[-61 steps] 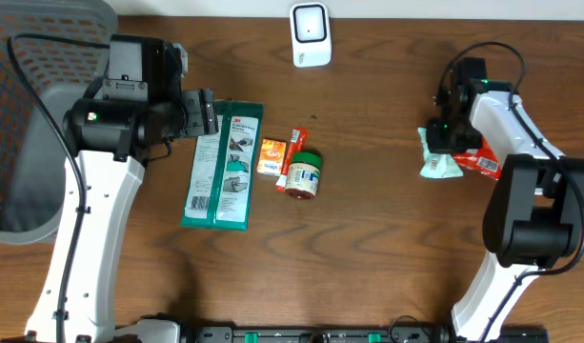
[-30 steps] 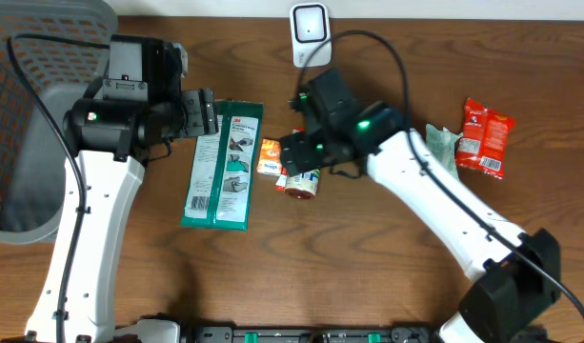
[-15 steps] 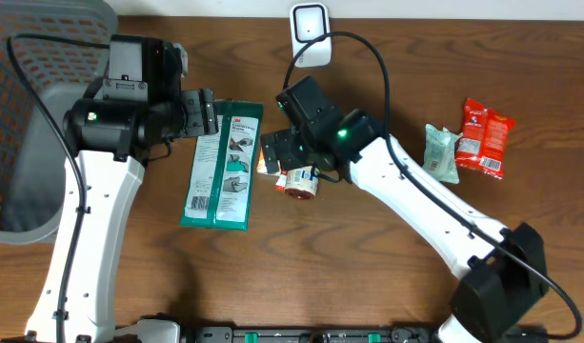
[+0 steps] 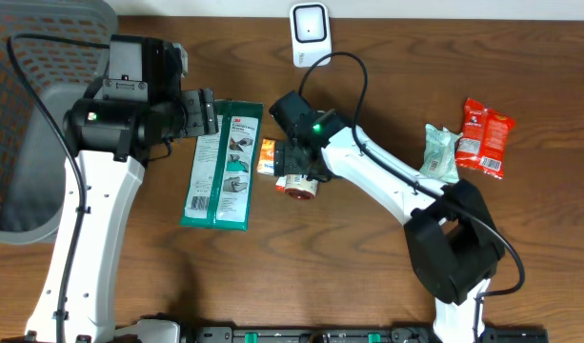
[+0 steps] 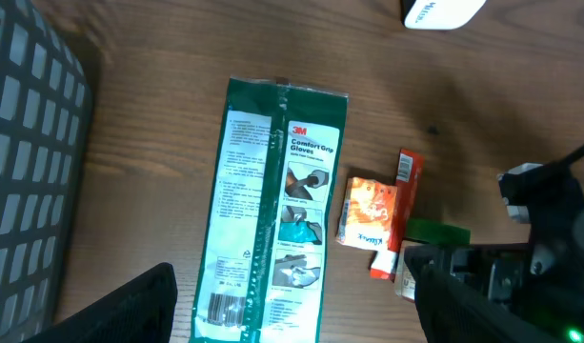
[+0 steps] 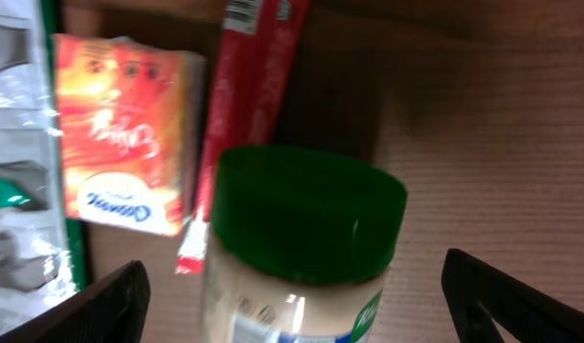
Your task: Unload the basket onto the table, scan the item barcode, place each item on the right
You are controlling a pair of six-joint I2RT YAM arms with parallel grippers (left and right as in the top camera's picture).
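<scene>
Both open: left gripper above woodgrain table, right gripper flanking round green-lidded jar.

The overhead camera looks straight down from far above, taking in most of the table. The left wrist camera hangs at middle height, facing down on the green glove pack, with the basket at 9 o'clock of its frame. The right wrist camera sits very close over the jar. All 3 views share the jar, the orange packet and the red stick.
</scene>
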